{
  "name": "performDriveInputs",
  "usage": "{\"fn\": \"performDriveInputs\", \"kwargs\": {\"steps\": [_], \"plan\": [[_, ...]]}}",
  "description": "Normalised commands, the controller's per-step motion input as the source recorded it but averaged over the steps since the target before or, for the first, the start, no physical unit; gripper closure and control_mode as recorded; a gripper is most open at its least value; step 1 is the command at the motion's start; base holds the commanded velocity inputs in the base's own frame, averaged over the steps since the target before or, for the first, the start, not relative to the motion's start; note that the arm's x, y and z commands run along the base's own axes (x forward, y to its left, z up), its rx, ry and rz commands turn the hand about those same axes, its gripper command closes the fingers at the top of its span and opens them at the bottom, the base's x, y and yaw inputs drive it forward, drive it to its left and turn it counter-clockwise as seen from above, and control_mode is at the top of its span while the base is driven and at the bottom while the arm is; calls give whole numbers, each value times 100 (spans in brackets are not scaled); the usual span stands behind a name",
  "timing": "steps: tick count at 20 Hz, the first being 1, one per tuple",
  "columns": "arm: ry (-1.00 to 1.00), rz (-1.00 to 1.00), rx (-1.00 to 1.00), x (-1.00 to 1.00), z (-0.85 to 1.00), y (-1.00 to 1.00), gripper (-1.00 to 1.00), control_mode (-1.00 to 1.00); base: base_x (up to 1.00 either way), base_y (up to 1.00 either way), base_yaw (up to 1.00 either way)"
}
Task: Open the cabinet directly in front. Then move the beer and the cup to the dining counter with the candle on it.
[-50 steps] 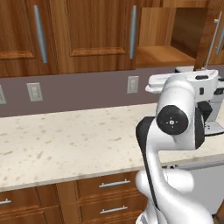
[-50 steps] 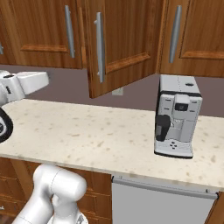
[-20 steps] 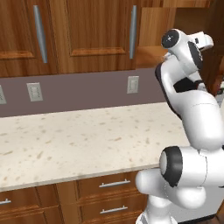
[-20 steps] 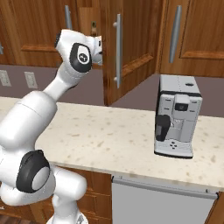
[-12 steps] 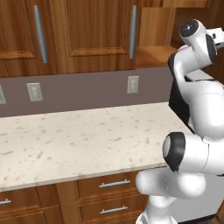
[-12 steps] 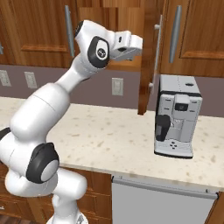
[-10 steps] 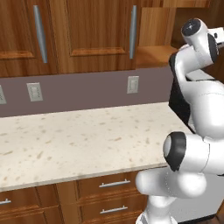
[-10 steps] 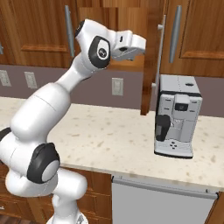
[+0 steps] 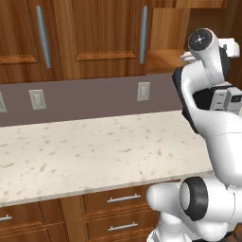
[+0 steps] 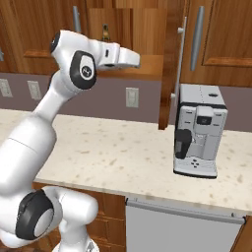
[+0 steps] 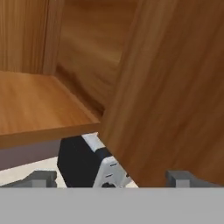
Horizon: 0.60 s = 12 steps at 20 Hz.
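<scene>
The cabinet (image 10: 170, 69) door now stands swung fully out, edge-on above the bench (image 10: 128, 162) — wider than a second ago. The gripper (image 11: 111, 179), jaws spread and empty, faces the door's inner side.

no readable text, labels or signs

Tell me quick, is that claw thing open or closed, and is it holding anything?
Gripper: open, holding nothing, right beside the open cabinet door.
</scene>
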Motion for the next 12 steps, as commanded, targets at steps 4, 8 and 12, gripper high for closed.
{"fn": "performDriveInputs", "kwargs": {"steps": [4,8,12], "plan": [[-31,16,0,-32,-10,100,-100,-100,0,0,0],[-33,17,3,-34,0,100,-100,-100,0,0,0],[-29,19,8,-36,0,100,-100,-100,0,0,0]]}}
